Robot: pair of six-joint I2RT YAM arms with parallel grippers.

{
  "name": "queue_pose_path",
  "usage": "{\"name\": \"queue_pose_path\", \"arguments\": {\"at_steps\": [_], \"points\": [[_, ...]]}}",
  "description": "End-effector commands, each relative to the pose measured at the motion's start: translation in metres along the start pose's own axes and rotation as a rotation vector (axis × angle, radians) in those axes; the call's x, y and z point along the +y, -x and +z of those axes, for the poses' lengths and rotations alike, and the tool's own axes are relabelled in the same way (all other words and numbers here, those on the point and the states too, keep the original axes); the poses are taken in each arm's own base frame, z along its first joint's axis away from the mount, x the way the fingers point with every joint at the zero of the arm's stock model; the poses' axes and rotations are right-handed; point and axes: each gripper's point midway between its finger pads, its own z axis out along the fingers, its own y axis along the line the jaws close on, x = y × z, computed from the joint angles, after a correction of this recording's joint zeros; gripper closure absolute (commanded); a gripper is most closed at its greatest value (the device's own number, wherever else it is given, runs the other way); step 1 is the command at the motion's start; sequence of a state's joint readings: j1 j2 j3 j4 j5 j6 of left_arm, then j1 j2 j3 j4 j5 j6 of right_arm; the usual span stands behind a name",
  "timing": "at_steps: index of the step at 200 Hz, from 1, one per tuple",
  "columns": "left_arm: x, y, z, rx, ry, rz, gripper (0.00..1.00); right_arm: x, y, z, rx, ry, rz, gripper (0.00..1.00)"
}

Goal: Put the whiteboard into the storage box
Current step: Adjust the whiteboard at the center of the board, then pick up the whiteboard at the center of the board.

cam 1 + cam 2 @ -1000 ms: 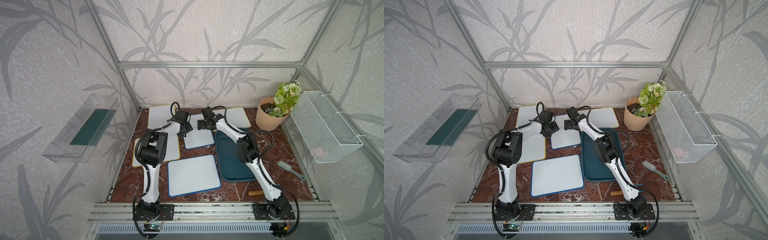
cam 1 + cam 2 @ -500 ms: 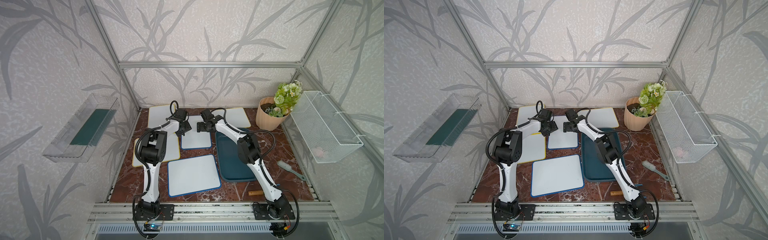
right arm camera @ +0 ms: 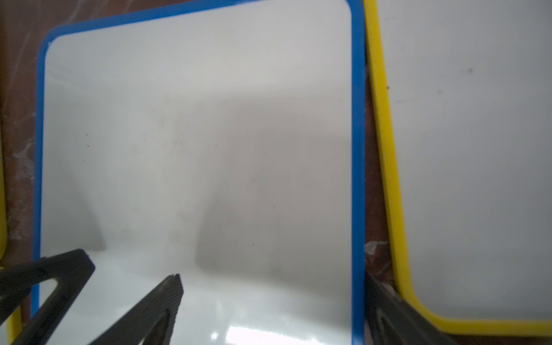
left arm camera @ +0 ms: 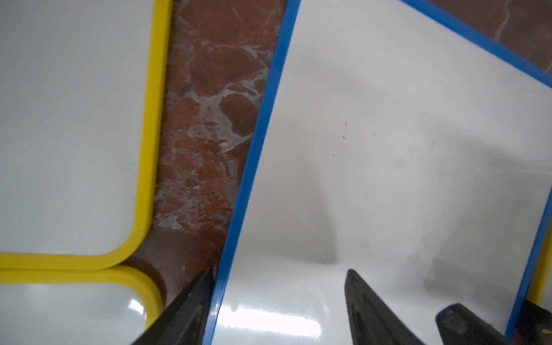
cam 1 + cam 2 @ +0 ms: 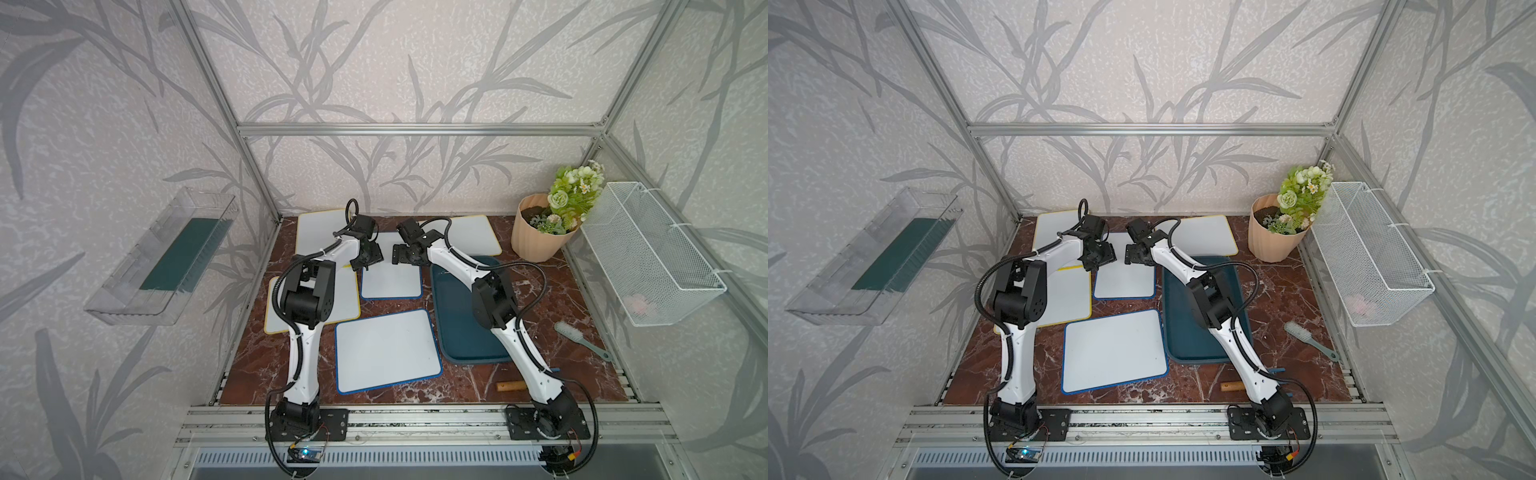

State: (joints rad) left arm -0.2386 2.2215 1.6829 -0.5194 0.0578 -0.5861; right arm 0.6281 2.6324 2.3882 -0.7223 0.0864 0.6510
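Five boards show in both top views, and we take the scene from the left. On the left wall hangs a clear bin (image 5: pixel 160 266). Beside it, on the table (image 5: pixel 257 365), lie two yellow-rimmed boards, the back-left board (image 5: pixel 318 232) and the left board (image 5: pixel 347 299), the latter partly under the left arm (image 5: pixel 307 332). In the left wrist view their corners nearly meet.

Next comes the left gripper (image 5: pixel 366 261), jaws apart across the left edge of the whiteboard (image 5: pixel 390 278). One finger (image 4: pixel 185 313) sits outside the blue rim, over the table, and the other (image 4: pixel 363 304) is over the white face. The whiteboard lies between both grippers, outside the box (image 5: pixel 455 324) and just left of it. We cannot tell whether it is raised at all.

The right gripper (image 5: pixel 405 258) stands wide across the opposite edge. One finger (image 3: pixel 158 304) is over the face, and the other (image 3: pixel 388 313) is outside the rim, beside the back-right board (image 5: pixel 473 235). Neither gripper clamps the whiteboard.

Nearer us lies the blue-rimmed front board (image 5: pixel 386 351), just beside the box. The right arm (image 5: pixel 498 307) crosses above the box. Further right we see a stick (image 5: pixel 512 386) on the table, a pot (image 5: pixel 536 241) of flowers at the back, a brush (image 5: pixel 577 338), and a wire basket (image 5: pixel 652 253) on the right wall.
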Motion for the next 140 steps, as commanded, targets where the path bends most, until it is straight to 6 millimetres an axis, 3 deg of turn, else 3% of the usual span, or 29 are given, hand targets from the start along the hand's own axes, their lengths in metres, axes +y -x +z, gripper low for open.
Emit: {"name": "queue_pose_path", "arguments": {"at_steps": [1,73,140], "points": [[0.013,-0.055,0.032,0.210,0.002,-0.015,0.30,0.004,-0.075,0.028,0.260,0.052,0.061,0.05],[0.014,-0.056,0.037,0.216,-0.077,-0.089,0.30,0.029,-0.062,0.005,0.343,0.268,0.274,0.05],[0.015,-0.062,0.043,0.223,-0.088,-0.095,0.30,0.041,-0.048,-0.003,0.420,0.446,0.459,0.06]]}}
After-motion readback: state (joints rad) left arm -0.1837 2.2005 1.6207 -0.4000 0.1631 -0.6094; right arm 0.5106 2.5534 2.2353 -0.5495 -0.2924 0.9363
